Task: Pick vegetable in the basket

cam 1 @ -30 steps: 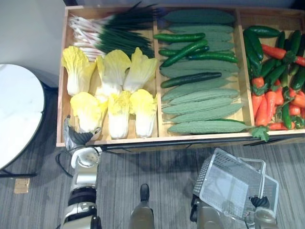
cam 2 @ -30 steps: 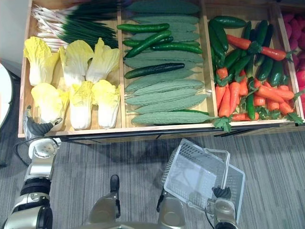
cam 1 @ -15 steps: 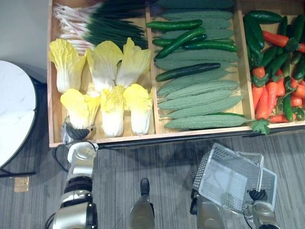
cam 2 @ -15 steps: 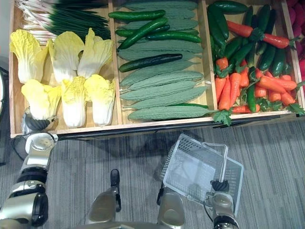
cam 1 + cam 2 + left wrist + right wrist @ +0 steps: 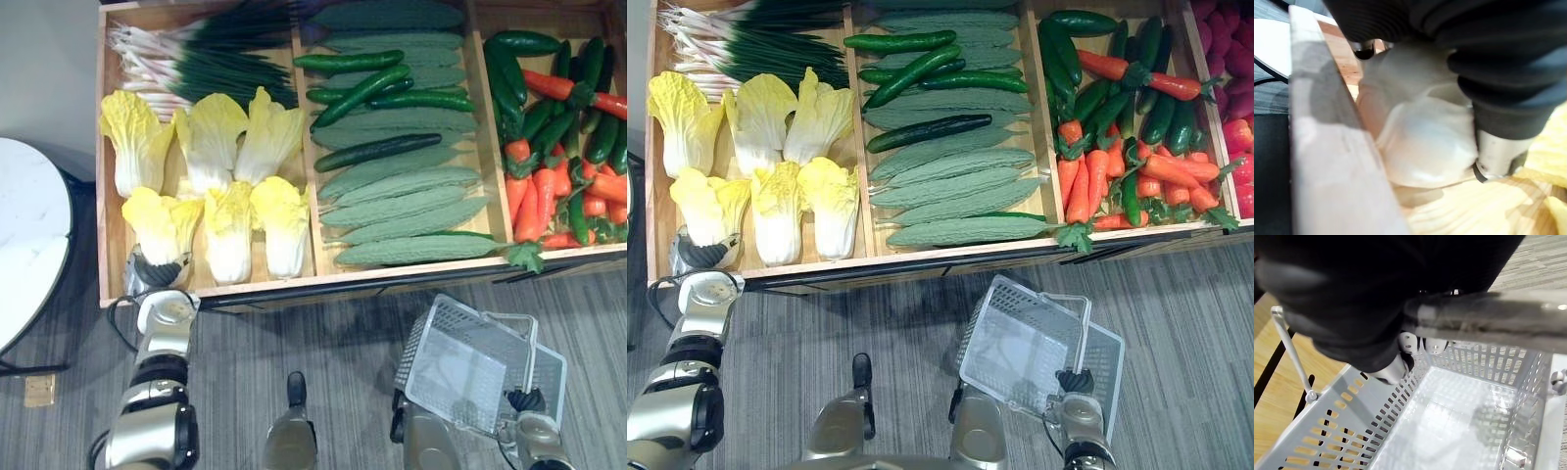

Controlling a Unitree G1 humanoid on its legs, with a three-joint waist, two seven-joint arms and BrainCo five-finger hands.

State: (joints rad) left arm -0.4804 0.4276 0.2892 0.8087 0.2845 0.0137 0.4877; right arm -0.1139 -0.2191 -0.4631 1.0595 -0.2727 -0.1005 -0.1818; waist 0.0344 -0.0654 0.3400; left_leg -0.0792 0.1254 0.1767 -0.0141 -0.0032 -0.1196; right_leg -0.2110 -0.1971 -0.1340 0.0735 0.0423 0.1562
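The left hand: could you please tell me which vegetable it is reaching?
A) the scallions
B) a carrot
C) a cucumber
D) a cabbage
D: the left hand is at the stem end of the near-left cabbage, in the crate's left compartment, far from the other vegetables.

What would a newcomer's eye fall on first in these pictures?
The long wooden crate of vegetables: pale yellow cabbages at left, bumpy green gourds in the middle, orange carrots at right. The left hand is at the front-left cabbage; the right hand holds a grey plastic mesh basket below.
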